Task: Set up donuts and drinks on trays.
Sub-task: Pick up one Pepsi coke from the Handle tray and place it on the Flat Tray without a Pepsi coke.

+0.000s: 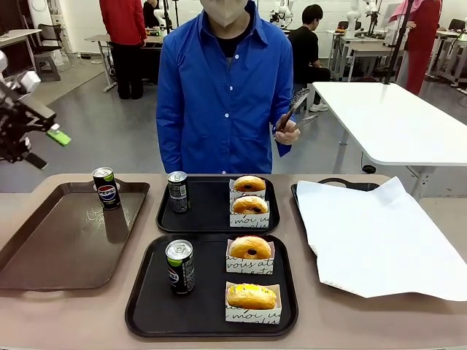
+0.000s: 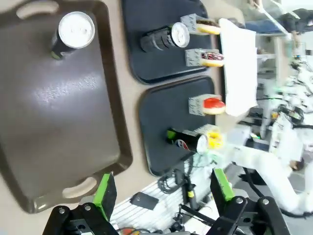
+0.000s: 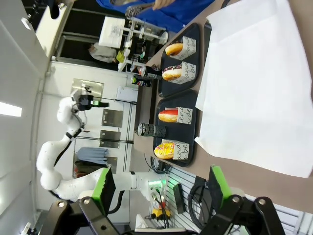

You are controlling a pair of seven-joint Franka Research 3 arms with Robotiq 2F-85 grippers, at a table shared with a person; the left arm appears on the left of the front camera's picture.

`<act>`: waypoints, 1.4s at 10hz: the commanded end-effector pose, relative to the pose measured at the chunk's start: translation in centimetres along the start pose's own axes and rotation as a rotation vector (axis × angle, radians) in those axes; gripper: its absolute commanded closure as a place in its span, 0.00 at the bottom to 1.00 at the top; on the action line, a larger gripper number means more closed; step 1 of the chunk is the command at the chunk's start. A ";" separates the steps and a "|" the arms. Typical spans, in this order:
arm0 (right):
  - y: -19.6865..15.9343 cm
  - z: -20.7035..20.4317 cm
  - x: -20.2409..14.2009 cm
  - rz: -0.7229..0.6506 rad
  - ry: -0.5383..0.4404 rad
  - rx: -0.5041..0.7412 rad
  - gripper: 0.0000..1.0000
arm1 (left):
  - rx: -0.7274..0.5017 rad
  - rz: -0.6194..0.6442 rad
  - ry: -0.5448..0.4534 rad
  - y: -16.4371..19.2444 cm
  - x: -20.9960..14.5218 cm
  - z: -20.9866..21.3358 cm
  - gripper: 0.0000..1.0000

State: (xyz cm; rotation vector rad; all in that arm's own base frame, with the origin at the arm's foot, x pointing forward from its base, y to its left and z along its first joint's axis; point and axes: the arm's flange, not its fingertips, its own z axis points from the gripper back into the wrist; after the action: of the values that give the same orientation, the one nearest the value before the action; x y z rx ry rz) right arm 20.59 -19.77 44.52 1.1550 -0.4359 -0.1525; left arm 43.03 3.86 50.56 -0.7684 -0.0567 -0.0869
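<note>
Two black trays lie mid-table. The far tray point(image 1: 210, 213) carries a grey can point(image 1: 178, 192) and two donuts point(image 1: 249, 184) point(image 1: 249, 205) in paper sleeves. On the near tray point(image 1: 210, 302) stand a black can point(image 1: 179, 266), a red-glazed donut point(image 1: 250, 248) and a yellow-glazed donut point(image 1: 252, 296). A Pepsi can point(image 1: 106, 187) stands apart on the brown tray point(image 1: 66, 240). My left gripper point(image 1: 45, 149) hangs open, high above the table's left end; its wrist view has its fingers point(image 2: 105, 193) spread off the table's edge, only one by the brown tray's corner. My right gripper point(image 3: 160, 188) is open, off the table's edge near the paper.
A large white paper sheet point(image 1: 379, 233) covers a dark tray at the right. The person in a blue shirt stands at the far side holding tongs point(image 1: 293, 108) in a raised hand. The brown tray holds just the one can at its far corner.
</note>
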 end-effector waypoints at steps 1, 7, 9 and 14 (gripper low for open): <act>-0.1 0.0 0.0 0.014 -0.003 0.013 0.00 | -0.182 -0.052 0.010 3.7 0.6 -1.7 0.00; -0.1 0.0 0.0 0.014 -0.003 0.013 0.00 | -0.520 -0.081 -0.164 12.0 -1.8 -1.6 0.00; -0.1 0.0 0.0 0.014 -0.003 0.013 0.00 | -0.539 -0.068 -0.186 13.2 -2.4 -1.0 0.00; -0.1 0.0 0.0 0.014 -0.003 0.013 0.00 | -0.520 -0.029 -0.186 14.1 -3.5 -0.9 0.00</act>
State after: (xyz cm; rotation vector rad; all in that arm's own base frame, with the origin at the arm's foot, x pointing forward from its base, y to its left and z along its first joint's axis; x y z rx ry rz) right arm 20.59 -19.76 44.52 1.1551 -0.4358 -0.1524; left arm 40.89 13.73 39.88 -1.2937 -0.2301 -0.0528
